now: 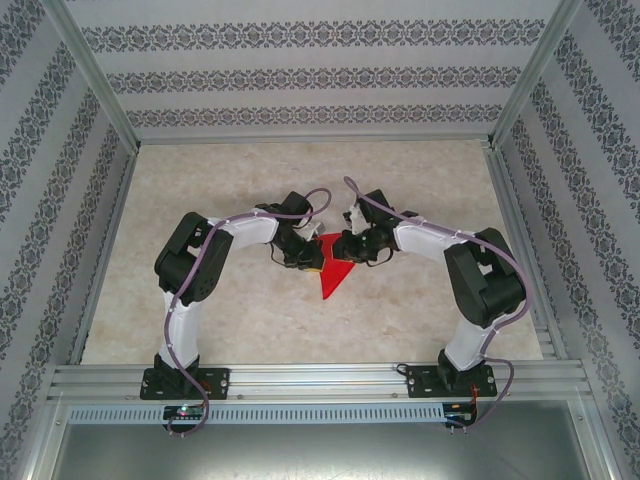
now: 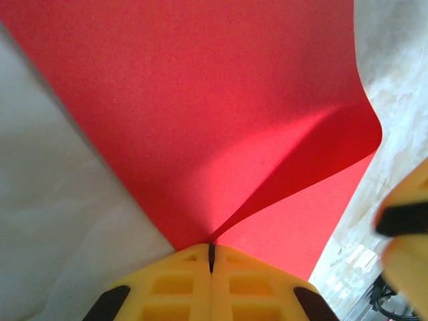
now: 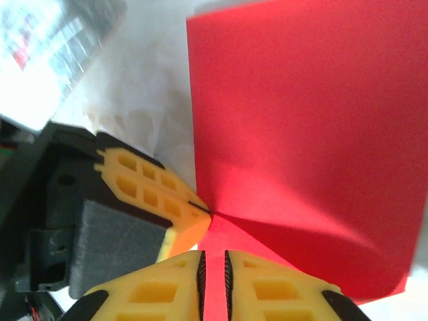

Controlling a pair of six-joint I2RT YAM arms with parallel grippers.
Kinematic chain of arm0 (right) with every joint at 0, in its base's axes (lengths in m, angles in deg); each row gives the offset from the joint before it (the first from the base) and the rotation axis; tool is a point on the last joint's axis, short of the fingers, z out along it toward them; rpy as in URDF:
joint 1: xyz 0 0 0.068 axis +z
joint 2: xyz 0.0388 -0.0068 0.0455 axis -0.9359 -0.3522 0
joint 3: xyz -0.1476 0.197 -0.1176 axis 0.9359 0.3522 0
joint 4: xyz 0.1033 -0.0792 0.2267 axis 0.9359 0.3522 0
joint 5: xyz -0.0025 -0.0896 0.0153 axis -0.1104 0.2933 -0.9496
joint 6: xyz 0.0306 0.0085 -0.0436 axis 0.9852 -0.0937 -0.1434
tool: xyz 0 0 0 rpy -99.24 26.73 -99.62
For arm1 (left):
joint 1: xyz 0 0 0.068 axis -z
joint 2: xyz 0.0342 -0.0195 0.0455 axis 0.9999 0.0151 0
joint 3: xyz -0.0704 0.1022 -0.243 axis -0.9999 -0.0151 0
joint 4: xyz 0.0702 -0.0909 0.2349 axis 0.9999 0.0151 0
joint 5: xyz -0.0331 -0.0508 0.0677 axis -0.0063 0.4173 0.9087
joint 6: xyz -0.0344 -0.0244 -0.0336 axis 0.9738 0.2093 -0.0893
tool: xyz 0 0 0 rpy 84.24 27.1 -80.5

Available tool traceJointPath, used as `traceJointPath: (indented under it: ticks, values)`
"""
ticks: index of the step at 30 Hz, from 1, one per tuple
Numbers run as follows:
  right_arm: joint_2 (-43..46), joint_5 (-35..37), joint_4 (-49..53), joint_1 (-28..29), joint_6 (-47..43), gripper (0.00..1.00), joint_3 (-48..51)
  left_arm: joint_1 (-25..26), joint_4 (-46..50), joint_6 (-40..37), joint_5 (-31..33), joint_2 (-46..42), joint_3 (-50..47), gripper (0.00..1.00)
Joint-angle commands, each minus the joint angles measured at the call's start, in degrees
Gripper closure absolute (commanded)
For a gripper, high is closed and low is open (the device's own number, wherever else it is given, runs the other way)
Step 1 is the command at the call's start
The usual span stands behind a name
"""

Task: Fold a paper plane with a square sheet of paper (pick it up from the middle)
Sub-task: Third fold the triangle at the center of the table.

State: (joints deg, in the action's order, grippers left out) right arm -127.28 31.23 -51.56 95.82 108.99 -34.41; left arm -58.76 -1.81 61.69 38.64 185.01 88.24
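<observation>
The red sheet of paper (image 1: 334,276) lies on the table between both arms and shows as a triangle pointing toward the bases. My left gripper (image 1: 311,258) is shut on the paper's edge (image 2: 200,100), and a flap rises from the pinch and curls over to the right. The left gripper (image 2: 212,253) has no gap between its yellow fingers. My right gripper (image 3: 214,266) hovers right next to that pinch with its jaws a narrow slit apart. Red paper (image 3: 301,134) shows through the slit. The left gripper (image 3: 206,214) nearly touches it.
The beige tabletop (image 1: 200,300) has free room left, right and behind the arms. Aluminium frame rails (image 1: 320,378) run along the near edge, and patterned walls close in the sides and back. The two grippers sit close together at the middle.
</observation>
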Motion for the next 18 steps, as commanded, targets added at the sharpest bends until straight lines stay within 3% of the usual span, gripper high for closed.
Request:
traceJointPath:
  ticks: [1,18]
  values:
    - [-1.7,-0.1,-1.3,0.8,2.1,0.84,0.4,0.4,3.5,-1.6,2.1,2.7,0.1,0.95]
    - [-4.4,5.7,2.7,0.7,0.7,0.86,2.0,0.4,4.5,-2.3,2.8,2.9,0.5,0.95]
